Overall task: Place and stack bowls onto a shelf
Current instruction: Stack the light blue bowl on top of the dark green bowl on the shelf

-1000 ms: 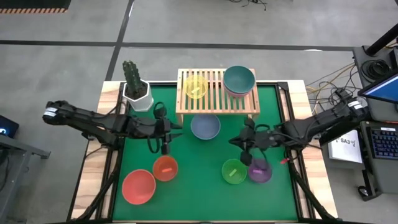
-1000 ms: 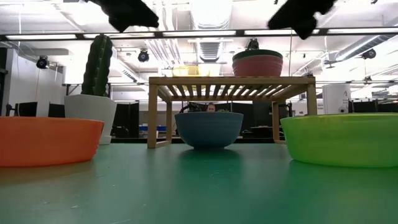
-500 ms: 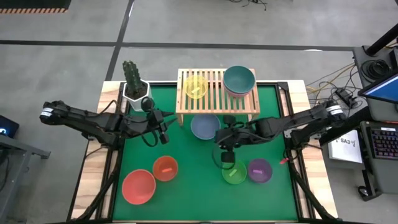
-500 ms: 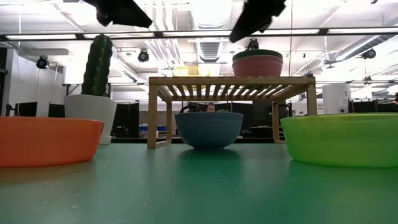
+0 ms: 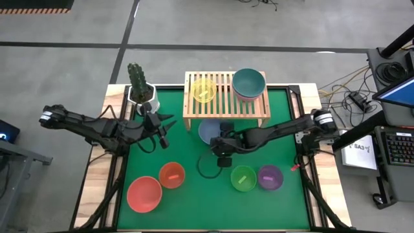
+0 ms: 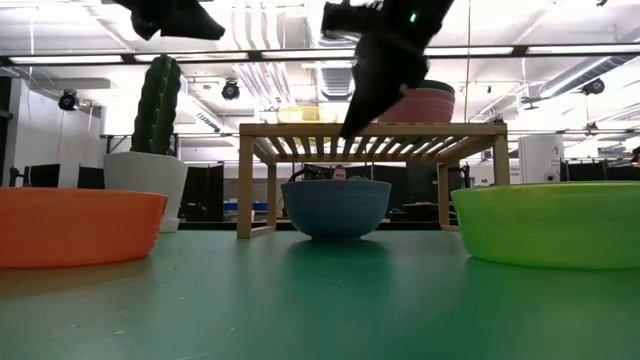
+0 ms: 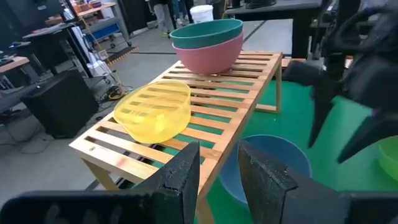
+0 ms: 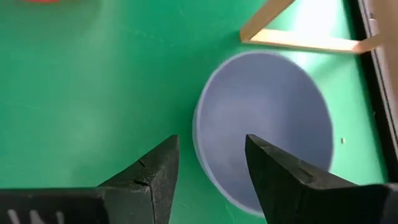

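Observation:
A light-wood shelf (image 5: 226, 111) stands at the far middle of the green mat. On its slats sit a yellow bowl (image 5: 204, 89) and a teal bowl (image 5: 249, 81) nested in a pink one (image 7: 208, 57). A blue bowl (image 5: 212, 131) rests on the mat at the shelf's front edge. Nearer lie small red (image 5: 171, 175), large red-pink (image 5: 143, 194), green (image 5: 243, 178) and purple (image 5: 270, 177) bowls. My right gripper (image 8: 208, 174) hangs open above the blue bowl's near rim, clear of it. My left gripper (image 7: 217, 168) hovers open left of the shelf, with nothing between its fingers.
A white pot with a cactus (image 5: 141, 90) stands at the far left corner, beside the shelf and close to my left arm. The mat's near middle, between the red and green bowls, lies bare. Wooden table edges frame the mat on both sides.
My right gripper has swept from above the purple and green bowls toward the table's left and far edge, coming down over the blue bowl. My left gripper has drawn back toward the far left, nearer the cactus pot. No bowl has moved.

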Robot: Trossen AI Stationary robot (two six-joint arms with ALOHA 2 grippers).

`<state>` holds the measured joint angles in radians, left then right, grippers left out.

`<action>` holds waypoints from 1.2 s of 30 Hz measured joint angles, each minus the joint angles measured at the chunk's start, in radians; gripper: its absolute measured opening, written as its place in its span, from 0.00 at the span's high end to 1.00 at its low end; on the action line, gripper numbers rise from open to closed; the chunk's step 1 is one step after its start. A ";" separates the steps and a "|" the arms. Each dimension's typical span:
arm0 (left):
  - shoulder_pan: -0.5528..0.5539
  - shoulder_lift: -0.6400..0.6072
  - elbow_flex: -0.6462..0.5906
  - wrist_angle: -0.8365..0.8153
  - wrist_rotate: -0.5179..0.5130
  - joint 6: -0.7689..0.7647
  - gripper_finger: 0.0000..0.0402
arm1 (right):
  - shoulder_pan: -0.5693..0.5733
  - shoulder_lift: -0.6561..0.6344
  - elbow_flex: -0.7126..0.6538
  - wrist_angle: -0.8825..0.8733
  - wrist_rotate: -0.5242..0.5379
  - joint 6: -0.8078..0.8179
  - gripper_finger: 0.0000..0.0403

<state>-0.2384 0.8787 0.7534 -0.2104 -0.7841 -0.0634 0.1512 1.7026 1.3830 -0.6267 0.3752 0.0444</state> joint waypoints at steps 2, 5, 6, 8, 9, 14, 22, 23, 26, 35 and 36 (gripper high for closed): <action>-0.003 0.000 -0.001 0.000 0.000 0.001 0.77 | -0.012 0.027 0.000 0.003 0.000 -0.007 0.56; -0.003 0.000 -0.002 0.000 0.000 0.004 0.77 | -0.027 0.066 0.000 0.004 0.000 -0.014 0.56; -0.003 0.001 -0.002 0.000 0.000 0.005 0.77 | -0.031 0.076 0.000 0.005 0.000 -0.017 0.56; -0.003 0.002 -0.002 0.000 0.000 0.008 0.77 | -0.039 0.093 0.000 0.013 -0.007 -0.019 0.56; -0.003 0.003 -0.003 0.000 0.000 0.010 0.77 | -0.041 0.103 0.000 0.012 -0.008 -0.019 0.57; -0.003 0.008 -0.003 0.000 0.001 0.019 0.77 | -0.048 0.132 0.000 0.020 -0.013 -0.023 0.60; -0.003 0.008 -0.003 0.001 0.001 0.020 0.77 | -0.054 0.163 -0.002 0.034 -0.042 -0.031 0.85; -0.003 0.008 -0.003 0.001 0.001 0.020 0.77 | -0.054 0.166 -0.002 0.033 -0.054 -0.031 0.89; -0.003 0.010 -0.003 0.001 0.001 0.020 0.77 | -0.054 0.165 -0.002 0.037 -0.064 -0.038 0.96; -0.003 0.011 -0.003 0.002 0.002 0.025 0.77 | -0.040 0.115 0.024 0.023 -0.274 -0.046 0.98; -0.003 0.011 -0.003 0.002 0.002 0.025 0.77 | -0.035 0.105 0.032 0.014 -0.315 -0.052 0.98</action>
<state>-0.2417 0.8902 0.7509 -0.2089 -0.7826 -0.0383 0.1158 1.8078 1.4152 -0.6130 0.0601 -0.0077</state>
